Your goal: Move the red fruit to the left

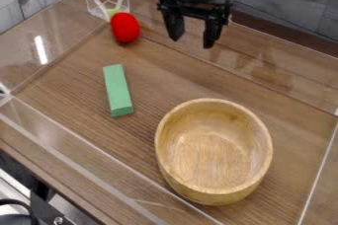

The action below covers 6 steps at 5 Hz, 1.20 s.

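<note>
Wooden bowl (214,150) holds nothing; red fruit (126,28) lies outside it.

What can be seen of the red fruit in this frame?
The red fruit is small, rounded and bright red, matte, with a bit of green at its top. It rests on the wooden table near the far left corner, by the clear wall. Something pale and thin rises just behind it; whether they touch is unclear. The gripper hangs open to its right, apart from it. Nothing holds it.
</note>
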Tool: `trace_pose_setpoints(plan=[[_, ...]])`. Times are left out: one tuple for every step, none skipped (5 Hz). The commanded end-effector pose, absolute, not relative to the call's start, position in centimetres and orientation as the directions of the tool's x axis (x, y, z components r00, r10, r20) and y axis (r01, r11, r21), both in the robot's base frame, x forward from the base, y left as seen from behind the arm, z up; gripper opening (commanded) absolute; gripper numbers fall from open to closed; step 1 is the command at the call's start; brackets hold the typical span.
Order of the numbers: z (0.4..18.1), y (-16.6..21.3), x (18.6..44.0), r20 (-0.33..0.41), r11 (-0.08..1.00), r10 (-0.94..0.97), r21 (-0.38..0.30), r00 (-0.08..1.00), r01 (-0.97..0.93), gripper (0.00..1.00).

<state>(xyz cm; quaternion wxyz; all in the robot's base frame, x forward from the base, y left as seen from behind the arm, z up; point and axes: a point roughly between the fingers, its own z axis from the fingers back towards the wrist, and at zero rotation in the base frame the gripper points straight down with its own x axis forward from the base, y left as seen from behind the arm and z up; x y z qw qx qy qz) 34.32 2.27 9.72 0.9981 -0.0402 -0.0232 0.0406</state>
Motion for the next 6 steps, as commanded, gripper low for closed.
trace_pose_setpoints(plan=[[12.4,0.8,34.9,0.123,0.996,0.062,-0.071,0.99,-0.054,1.0],[12.2,0.0,34.9,0.112,0.997,0.052,-0.07,0.992,-0.044,1.0],[11.7,0.6,35.3,0.103,0.998,0.018,-0.066,0.994,-0.011,1.0],[11.3,1.1,35.6,0.096,0.998,-0.002,-0.062,0.995,0.008,1.0],[11.0,1.7,35.9,0.089,0.998,-0.018,-0.061,0.996,0.023,1.0],[10.6,2.3,36.2,0.085,0.998,-0.001,-0.059,0.996,0.006,1.0]])
